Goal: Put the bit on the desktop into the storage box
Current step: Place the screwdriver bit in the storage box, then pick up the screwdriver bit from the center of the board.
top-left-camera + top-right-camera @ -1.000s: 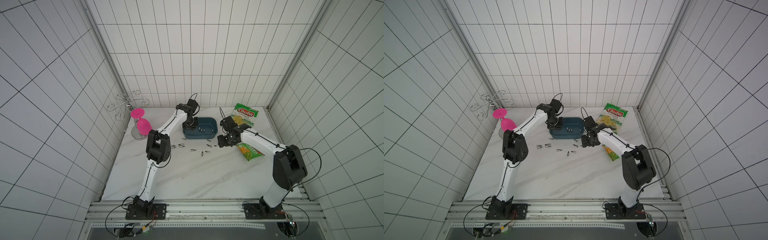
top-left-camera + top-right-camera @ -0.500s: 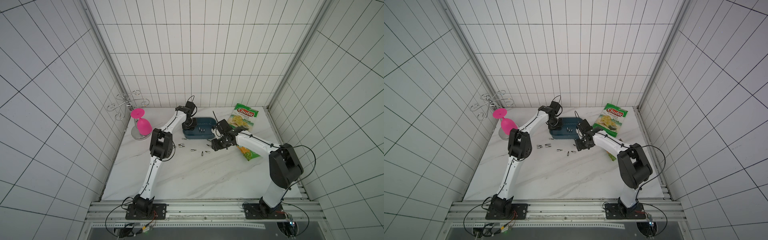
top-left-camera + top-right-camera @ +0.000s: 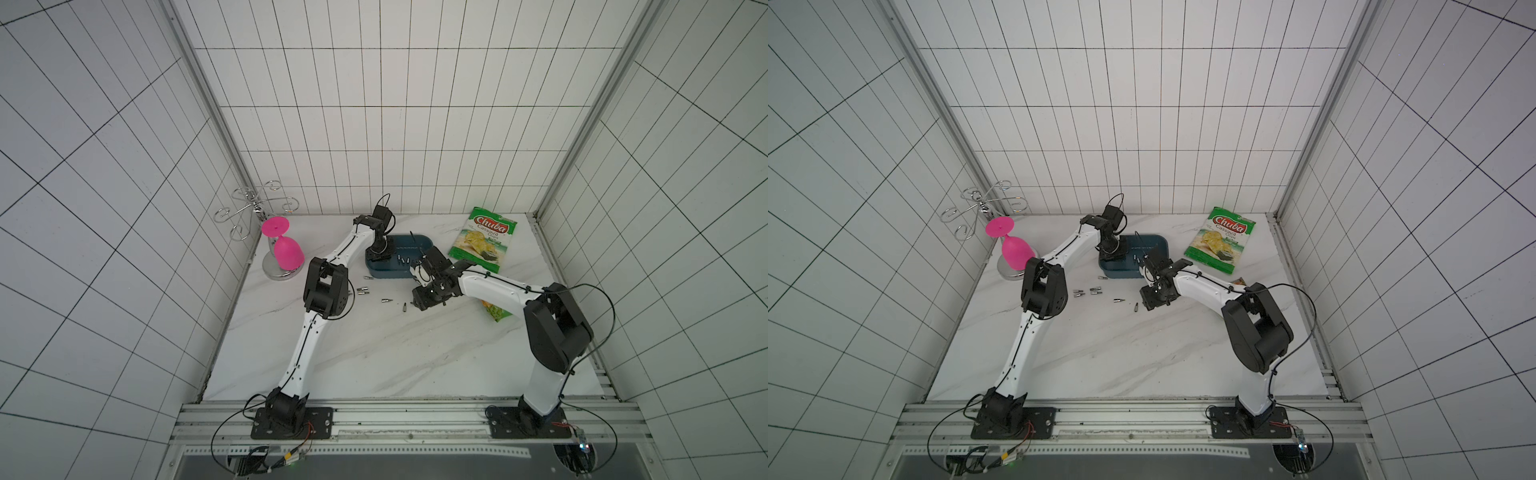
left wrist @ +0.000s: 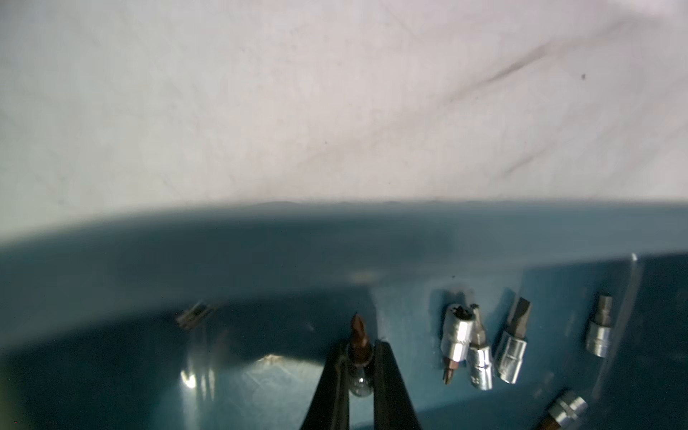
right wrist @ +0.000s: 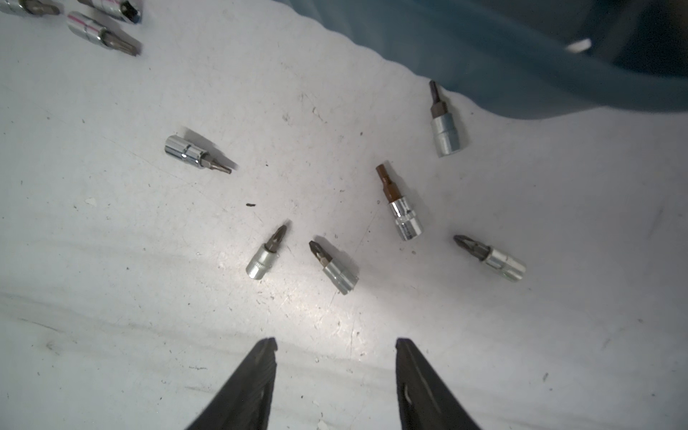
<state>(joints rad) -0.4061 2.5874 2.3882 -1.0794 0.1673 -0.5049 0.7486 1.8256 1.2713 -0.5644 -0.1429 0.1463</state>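
Inside the storage box [image 4: 260, 253], low over its dark teal floor, the left gripper [image 4: 361, 344] has its jaws clamped on a bit [image 4: 360, 383], brown tip pointing ahead. Several other bits [image 4: 456, 337] lie on the box floor close beside it. Just outside the box's near wall, over the white desktop [image 5: 111, 298], the right gripper [image 5: 337, 340] hovers with its jaws apart and empty, facing a scatter of loose bits [image 5: 337, 268] that lie apart from one another.

The step in hand looks like a release. It is best done by opening the left jaws while low, over bare floor rather than over the bits lying there. That way the bit settles instead of bouncing over the shallow wall. The right gripper would do well to choose the nearest loose bit, straddle its wider silver collar, and come straight down before closing. The round body may roll if nudged from one side.

Off the box's right end lies a green snack bag [image 3: 484, 241] reading "Chuba", with "Cassava" beneath. Its smaller print is too small to read, and no marking on the bits is legible.
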